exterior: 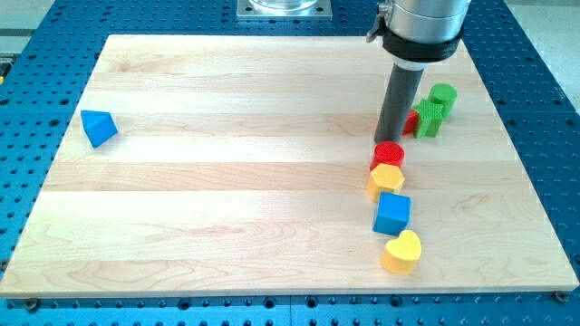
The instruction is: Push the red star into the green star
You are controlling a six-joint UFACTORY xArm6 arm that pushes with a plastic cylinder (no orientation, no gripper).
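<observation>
My tip stands at the view's right, just above the red cylinder and to the left of the red star. The red star is mostly hidden behind the rod; only a small red part shows. It sits against the left side of the green star. A second green block touches the green star at its upper right.
Below the red cylinder a column runs down the view: a yellow hexagon, a blue cube and a yellow heart. A blue triangle lies at the far left. The wooden board lies on a blue perforated table.
</observation>
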